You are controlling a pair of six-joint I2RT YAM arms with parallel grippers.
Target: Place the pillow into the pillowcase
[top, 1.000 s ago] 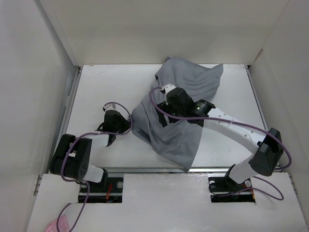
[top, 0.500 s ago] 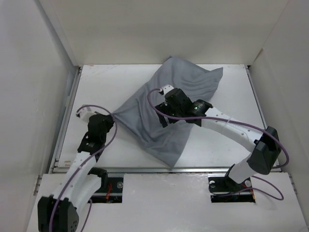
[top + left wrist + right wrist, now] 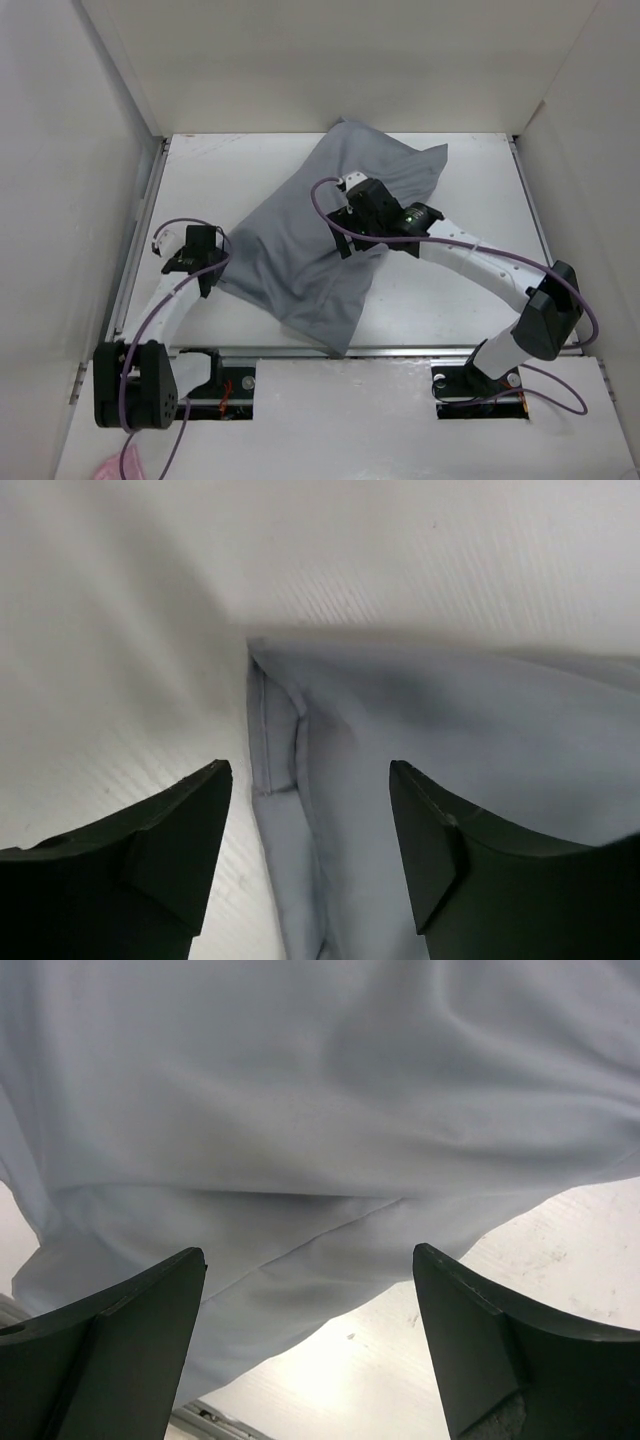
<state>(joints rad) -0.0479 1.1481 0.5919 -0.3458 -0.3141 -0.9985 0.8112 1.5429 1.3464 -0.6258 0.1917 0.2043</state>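
Across tabletop centre, crumpled pillowcase.
Left end effector parted over its corner, gripping nothing; right end effector wide apart, empty.

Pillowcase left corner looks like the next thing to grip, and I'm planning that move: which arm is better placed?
Probably left. The left gripper is open, with the pillowcase corner seam right between its jaws; the right gripper is open over its middle.

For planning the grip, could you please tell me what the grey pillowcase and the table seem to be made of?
Pillowcase: thin matte woven cloth, judging by soft wrinkles and a stitched hem. Table: probably white smooth, flat plastic or board; small specks and scuffs show.
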